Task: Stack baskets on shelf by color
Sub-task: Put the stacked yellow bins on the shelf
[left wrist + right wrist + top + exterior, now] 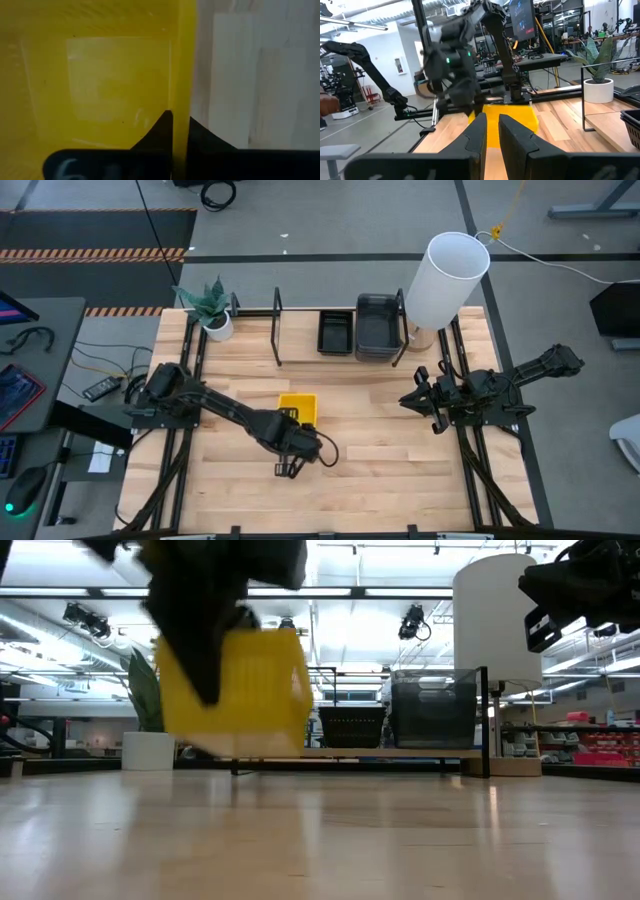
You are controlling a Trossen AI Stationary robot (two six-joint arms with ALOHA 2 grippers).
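Yellow plastic basket hangs in the air over mid-bench with the left hand pinched shut on its side wall, one finger inside and one outside. It looks light and stiff but thin and probably slick, so I'd say gripping low on the rim near a corner beats the middle of a wall, where it might flex or slip. The right hand hangs over the bench's right side, fingers narrow, holding nothing. On the shelf at the back there's already a black basket and a grey one beside it. The low view shows the yellow one is off the wood, which the high view can't show; the left wrist view alone shows the wall between the fingers.
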